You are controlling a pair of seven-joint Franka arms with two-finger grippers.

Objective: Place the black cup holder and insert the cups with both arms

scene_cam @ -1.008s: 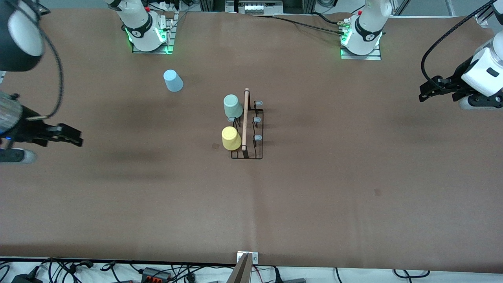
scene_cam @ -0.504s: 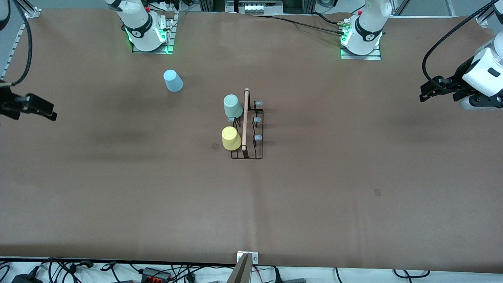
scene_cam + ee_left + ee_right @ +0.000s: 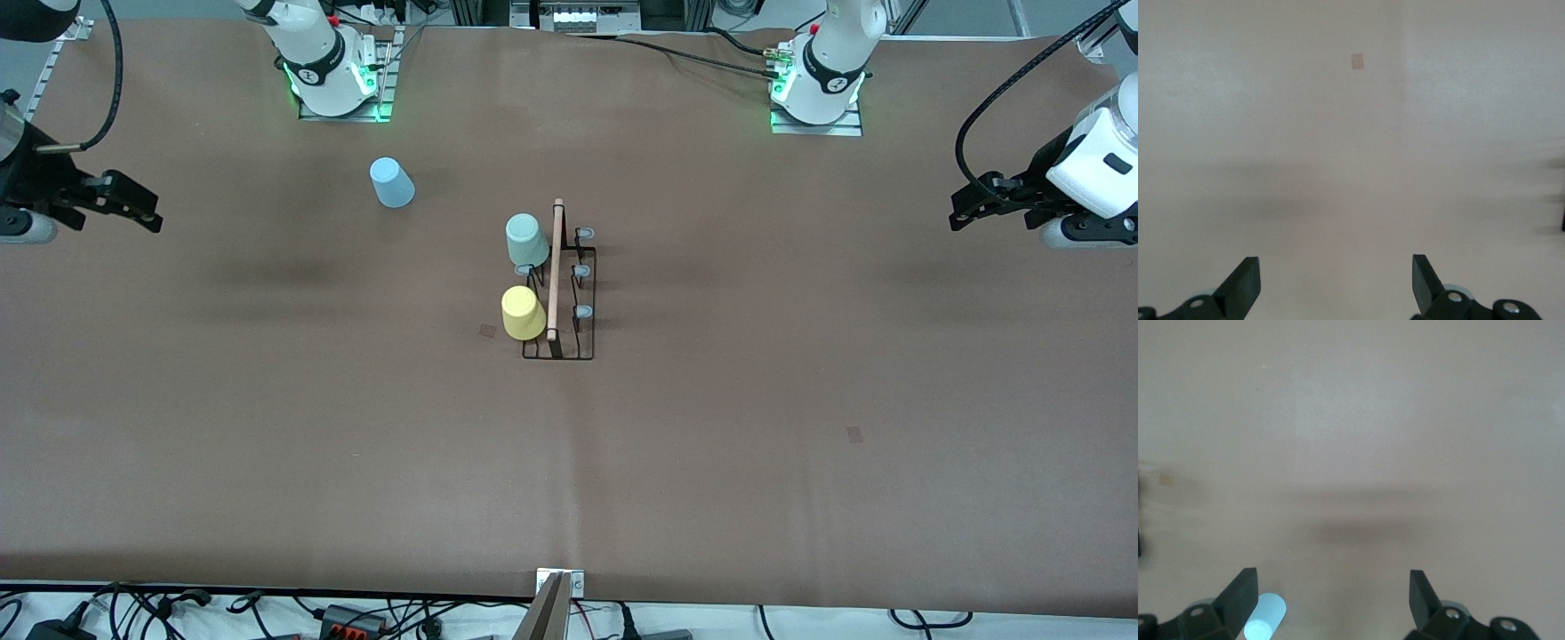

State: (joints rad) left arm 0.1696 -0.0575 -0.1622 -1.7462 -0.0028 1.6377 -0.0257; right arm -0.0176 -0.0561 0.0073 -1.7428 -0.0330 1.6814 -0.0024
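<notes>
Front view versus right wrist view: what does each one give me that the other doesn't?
Only the front view shows the black cup holder mid-table with the mint green cup and yellow cup on it, both arm bases, and the left tool waiting over the left arm's end of the table.

Only the right wrist view shows the right tool from close up, fingers spread, nothing between them.

Both show the brown table, the light blue cup still off the holder, and the right tool.

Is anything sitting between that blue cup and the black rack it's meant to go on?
Nothing visible does: bare table lies between the light blue cup and the black cup holder.
</notes>
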